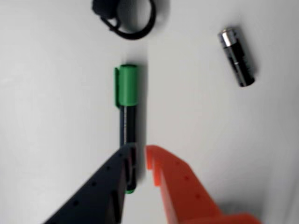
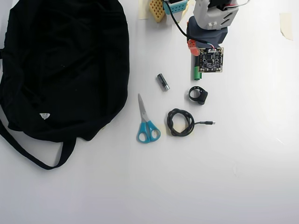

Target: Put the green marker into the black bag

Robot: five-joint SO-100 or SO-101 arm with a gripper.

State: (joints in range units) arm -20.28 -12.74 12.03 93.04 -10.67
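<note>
The green marker (image 1: 127, 105) lies flat on the white table, green cap pointing away in the wrist view. My gripper (image 1: 140, 151) hovers over its near end. The black finger (image 1: 100, 191) overlaps the barrel and the orange finger (image 1: 182, 186) stands just to its right. A narrow gap shows between them and nothing is held. In the overhead view only the marker's green cap (image 2: 198, 73) pokes out below the wrist's camera board, near the top centre. The black bag (image 2: 65, 65) fills the upper left, far from the gripper, with its thin strap (image 2: 28, 150) trailing below.
A short silver-black cylinder (image 1: 237, 57) (image 2: 162, 81) lies near the marker. A small black ring-shaped part (image 1: 126, 16) (image 2: 198, 95) sits just beyond the cap. Blue-handled scissors (image 2: 146, 122) and a coiled black cable (image 2: 181, 122) lie mid-table.
</note>
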